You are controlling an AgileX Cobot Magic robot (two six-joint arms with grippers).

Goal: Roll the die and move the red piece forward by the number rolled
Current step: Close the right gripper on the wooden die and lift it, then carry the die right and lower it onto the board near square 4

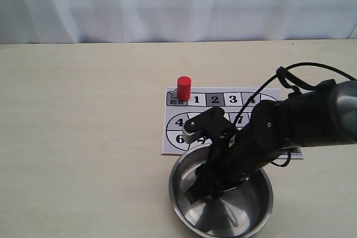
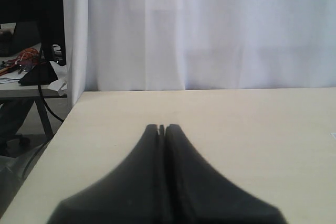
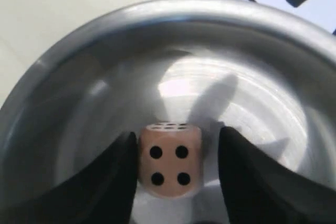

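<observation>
The beige die (image 3: 170, 158) lies on the floor of the steel bowl (image 3: 157, 6), a four-pip face toward the right wrist camera. My right gripper (image 3: 177, 134) reaches down into the bowl (image 1: 181, 207) and stands open astride the die. One finger (image 3: 118, 171) touches the die's side, and a gap shows at the other. In the exterior view the arm hides the die. The red piece (image 1: 184, 88) stands upright on the start square of the board (image 1: 173, 140). My left gripper (image 2: 162, 127) is shut and empty over bare table.
The printed number board lies just behind the bowl, its right part covered by my right arm (image 1: 301, 121). A white curtain (image 1: 178, 4) backs the table. The table's edge and a cluttered desk (image 2: 26, 69) show in the left wrist view.
</observation>
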